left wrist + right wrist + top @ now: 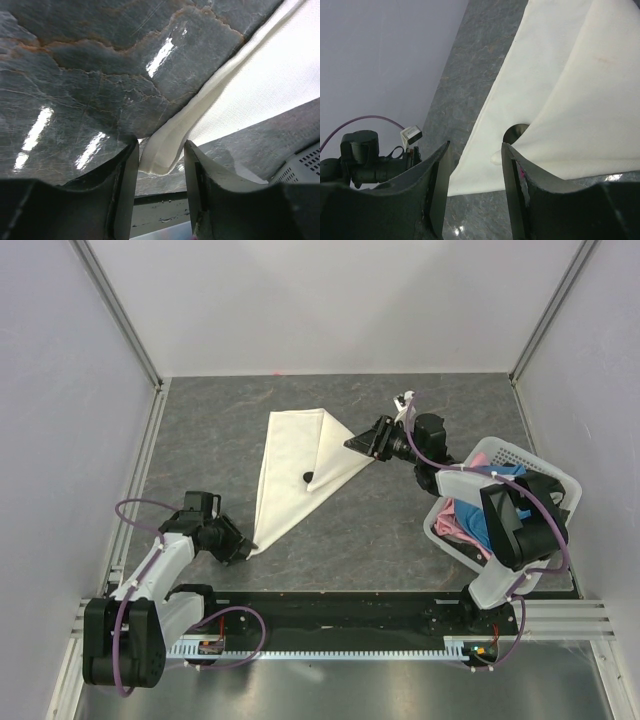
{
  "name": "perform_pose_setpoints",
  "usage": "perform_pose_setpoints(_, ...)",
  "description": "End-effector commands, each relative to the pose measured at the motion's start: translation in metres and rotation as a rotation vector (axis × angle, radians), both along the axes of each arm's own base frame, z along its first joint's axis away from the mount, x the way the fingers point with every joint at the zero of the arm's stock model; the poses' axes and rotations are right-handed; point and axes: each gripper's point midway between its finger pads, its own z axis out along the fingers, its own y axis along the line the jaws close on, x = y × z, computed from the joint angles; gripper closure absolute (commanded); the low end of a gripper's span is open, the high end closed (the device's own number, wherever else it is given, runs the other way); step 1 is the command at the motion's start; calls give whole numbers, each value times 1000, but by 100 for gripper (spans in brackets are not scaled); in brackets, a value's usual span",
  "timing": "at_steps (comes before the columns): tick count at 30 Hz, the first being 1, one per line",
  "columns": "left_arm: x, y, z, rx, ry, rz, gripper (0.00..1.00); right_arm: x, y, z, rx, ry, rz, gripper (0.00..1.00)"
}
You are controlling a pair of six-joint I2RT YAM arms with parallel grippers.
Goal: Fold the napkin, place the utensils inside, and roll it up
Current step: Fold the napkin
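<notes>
- The left tool [238,549] sits at the napkin's near tip. Its jaws are partly apart and straddle that tip, with the doubled cloth edge lying between the fingers. No pinch shows yet. Judging by the placement, it is there to pin or take the tip so the cloth cannot slide.
- The napkin [295,455] lies flat on the worktop [420,535], folded into a long triangle. Its wide end is far from the arms and its point is near them. The fold step looks done, and no roll has started.
- The utensil [308,478] is inside the napkin, near the middle of its width. Only the dark rounded head shows, through a gap under the top layer, and the handle is hidden by the cloth. Tucked in this way, it should be carried along once the rolling begins.
- The right tool [363,444] is at the napkin's right corner, well above the edge. Its jaws are about half open and nothing visible is clamped between them. No finger touches the flap. It seems placed to lift that corner over the utensil.
- The basket [548,476] stands well to the right of the napkin and holds a blue cloth [507,472] and a pink cloth [455,522]. Neither belongs to this job.
</notes>
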Motion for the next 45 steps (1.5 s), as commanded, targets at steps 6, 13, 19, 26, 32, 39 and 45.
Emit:
perform_pose_setpoints(6,5,4,3,12,-1,59,64,4,-1,-2,39,-16,20,48)
perform_pose_setpoints(13,18,1,11,-2,-89,34,89,3,-1,-10,32,-2,20,48)
perform_pose_setpoints(19,43,-2,34,6,-239,-52,98,2,-3,-15,29,10,17,48)
perform_pose_setpoints(26,76,-15,70,-20,-370,-235,98,5,-5,-15,28,8,13,48)
perform_pose_setpoints(32,78,-27,76,-83,-328,-306,98,6,-6,-17,9,11,13,48)
perform_pose_setpoints(39,33,-20,61,-79,-129,-269,35,-21,11,-20,-174,-87,108,48)
perform_pose_setpoints(45,60,32,101,146,-305,-132,0,-76,64,-18,-409,-296,271,46)
